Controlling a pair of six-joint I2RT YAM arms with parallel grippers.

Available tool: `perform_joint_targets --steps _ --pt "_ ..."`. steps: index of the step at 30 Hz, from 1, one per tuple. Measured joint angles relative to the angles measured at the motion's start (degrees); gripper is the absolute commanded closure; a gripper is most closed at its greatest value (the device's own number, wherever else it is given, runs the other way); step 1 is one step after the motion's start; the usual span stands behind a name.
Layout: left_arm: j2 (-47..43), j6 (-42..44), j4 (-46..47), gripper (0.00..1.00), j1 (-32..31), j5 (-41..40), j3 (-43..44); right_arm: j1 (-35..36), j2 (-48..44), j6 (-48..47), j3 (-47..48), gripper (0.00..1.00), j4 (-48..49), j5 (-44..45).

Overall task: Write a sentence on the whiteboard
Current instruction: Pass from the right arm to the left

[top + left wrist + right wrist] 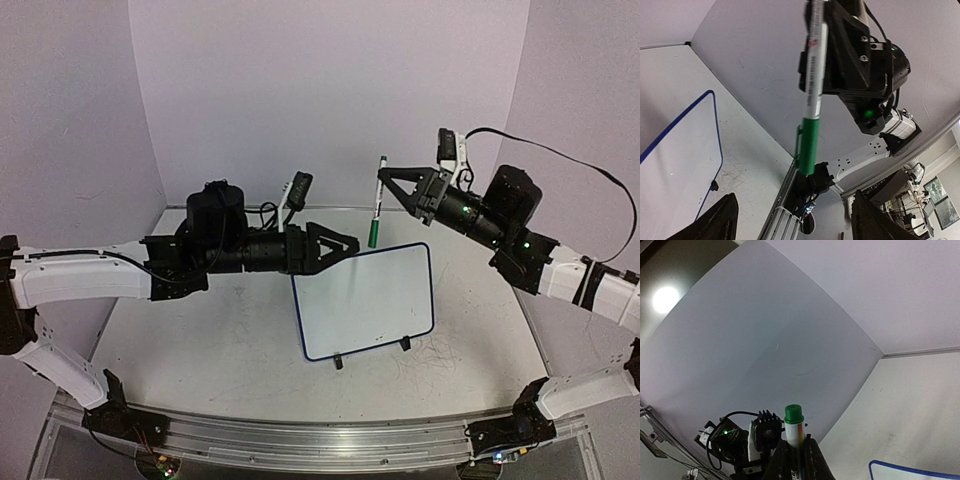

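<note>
The whiteboard (pixel 365 300) stands on its two black feet at the table's middle, tilted back, its face plain white; no sentence is written yet. Its blue rim also shows in the left wrist view (pixel 719 135) and the right wrist view (pixel 900 467). My right gripper (pixel 388 180) (pixel 799 442) is shut on a white marker (pixel 377 205), held upright above the board's far edge with its green cap (pixel 373 236) (pixel 809 145) downward. My left gripper (pixel 348 247) (pixel 795 220) is open just left of the cap. Its dark fingers (pixel 722 220) stand just short of the cap without touching it.
Faint grey scribbles mark the tabletop (pixel 440 350) right of the board. Purple-white walls (pixel 330 90) close in the back and sides. An aluminium rail (pixel 320 440) carrying both arm bases runs along the near edge.
</note>
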Motion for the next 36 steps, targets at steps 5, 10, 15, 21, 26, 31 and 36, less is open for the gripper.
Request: perform_joint_targets --steps 5,10,15,21,26,31,36 --pt "0.3 3.0 2.2 0.32 -2.8 -2.8 0.0 2.3 1.8 4.6 -1.0 1.00 4.7 0.6" --pt "1.6 4.0 3.9 0.45 -2.5 -3.6 0.8 3.8 2.0 6.9 -1.1 1.00 7.8 1.5" --pt "3.1 4.1 5.0 0.58 -2.5 -3.6 1.5 4.6 2.7 7.7 -1.1 1.00 9.0 1.5" --pt "3.0 4.1 5.4 0.77 -2.7 -3.4 1.5 5.4 3.0 8.0 -1.5 1.00 9.5 2.6" --pt "2.0 4.0 5.4 0.82 -2.8 -3.5 1.5 5.9 3.0 8.2 -2.0 1.00 10.3 3.3" --pt "0.7 3.6 5.0 0.91 -2.8 -4.5 1.1 6.4 3.0 8.5 -2.1 1.00 12.1 3.8" --pt "-0.7 3.3 5.0 1.00 -2.8 -5.0 -0.1 7.1 3.0 8.4 -2.2 1.00 12.4 4.1"
